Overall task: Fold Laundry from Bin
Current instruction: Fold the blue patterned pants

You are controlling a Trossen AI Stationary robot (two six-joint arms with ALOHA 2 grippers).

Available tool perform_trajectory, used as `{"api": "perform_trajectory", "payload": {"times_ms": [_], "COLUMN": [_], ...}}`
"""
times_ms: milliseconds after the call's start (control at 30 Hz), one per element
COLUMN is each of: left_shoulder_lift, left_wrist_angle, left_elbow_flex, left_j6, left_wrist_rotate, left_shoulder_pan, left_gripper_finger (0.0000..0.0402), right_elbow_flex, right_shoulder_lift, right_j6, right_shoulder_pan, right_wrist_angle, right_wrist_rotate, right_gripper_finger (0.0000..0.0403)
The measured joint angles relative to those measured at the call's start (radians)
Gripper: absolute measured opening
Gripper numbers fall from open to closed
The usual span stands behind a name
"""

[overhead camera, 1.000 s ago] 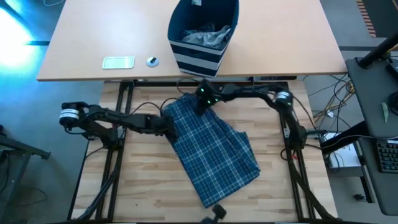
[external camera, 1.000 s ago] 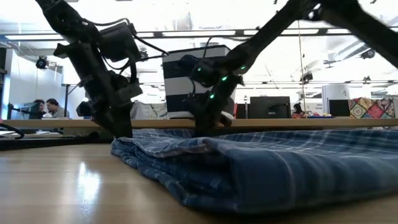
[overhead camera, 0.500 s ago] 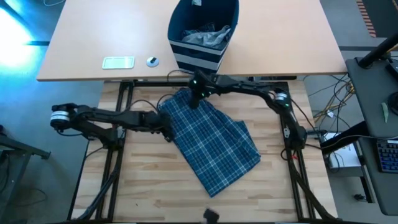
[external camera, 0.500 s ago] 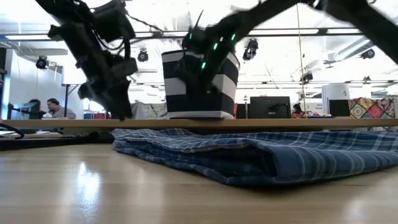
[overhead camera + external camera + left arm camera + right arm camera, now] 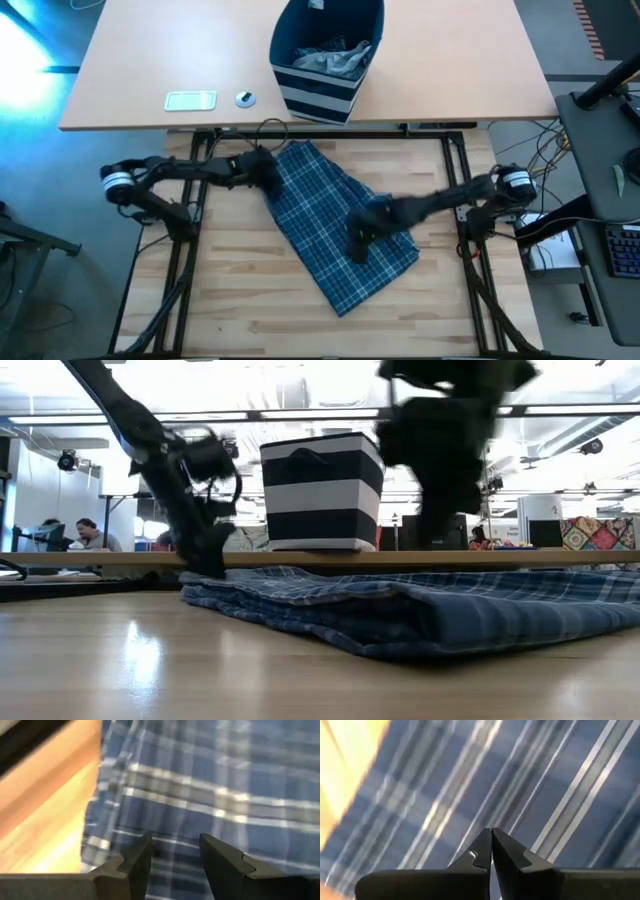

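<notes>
1. The folded plaid garment (image 5: pixel 340 232) lay diagonally across the centre of the high view, on the wooden table (image 5: pixel 230 300), running from upper left to lower right.
2. The bin (image 5: pixel 325 62) stood at top centre on the far desk, grey laundry (image 5: pixel 335 58) inside it.
3. The left gripper (image 5: pixel 262 172) sat at the garment's upper-left edge, fingers apart with nothing between them.
4. The right gripper (image 5: pixel 358 240) hovered over the cloth right of centre, fingers pressed together, holding nothing.
5. The fabric looked soft, light and limp; it would likely sag and slide, so a layered edge or corner seemed the best place to pinch.
</notes>
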Motion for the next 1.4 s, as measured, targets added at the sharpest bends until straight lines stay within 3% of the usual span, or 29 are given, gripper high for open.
{"api": "perform_trajectory", "payload": {"times_ms": [167,300,400,500,667,767,900,1033,1233,1400], "left_shoulder_lift": [0.093,0.081,0.011,-0.085,-0.229,-0.294,-0.335,-0.304,-0.146,-0.027], "left_wrist_angle": [-0.061,-0.193,-0.347,-0.457,-0.521,-0.534,-0.517,-0.392,-0.309,-0.4], "left_elbow_flex": [0.005,0.002,-0.008,-0.015,0.001,0.031,0.073,0.075,0.067,0.066], "left_j6": [0.011,-0.082,-0.217,-0.408,-0.747,-0.864,-0.809,-0.525,-0.163,-0.055], "left_wrist_rotate": [0.044,0.061,0.097,0.142,0.157,0.119,0.01,-0.011,-0.003,0.032], "left_shoulder_pan": [0.029,-0.062,-0.201,-0.389,-0.71,-0.781,-0.724,-0.559,-0.259,-0.161], "left_gripper_finger": [0.0148,0.013,0.0118,0.0114,0.0113,0.0114,0.0118,0.0119,0.0118,0.0115], "right_elbow_flex": [-0.109,-0.201,-0.25,-0.264,-0.266,-0.26,-0.265,-0.288,-0.289,-0.288], "right_shoulder_lift": [0.025,0.008,-0.016,-0.049,-0.149,-0.237,-0.352,-0.373,-0.223,-0.074], "right_j6": [0.212,0.254,0.198,0.091,-0.049,-0.043,0.104,0.277,0.472,0.58], "right_shoulder_pan": [0.104,0.092,0.036,-0.033,-0.148,-0.168,-0.136,-0.068,0.128,0.237], "right_wrist_angle": [-0.064,-0.078,-0.113,-0.225,-0.354,-0.358,-0.268,-0.126,-0.023,-0.035], "right_wrist_rotate": [-0.063,-0.066,-0.052,0.042,0.169,0.174,0.102,0.005,-0.057,-0.147], "right_gripper_finger": [0.0009,0.0009,0.0009,0.0009,0.0009,0.0009,0.0009,0.0009,0.0009,0.0009]}}
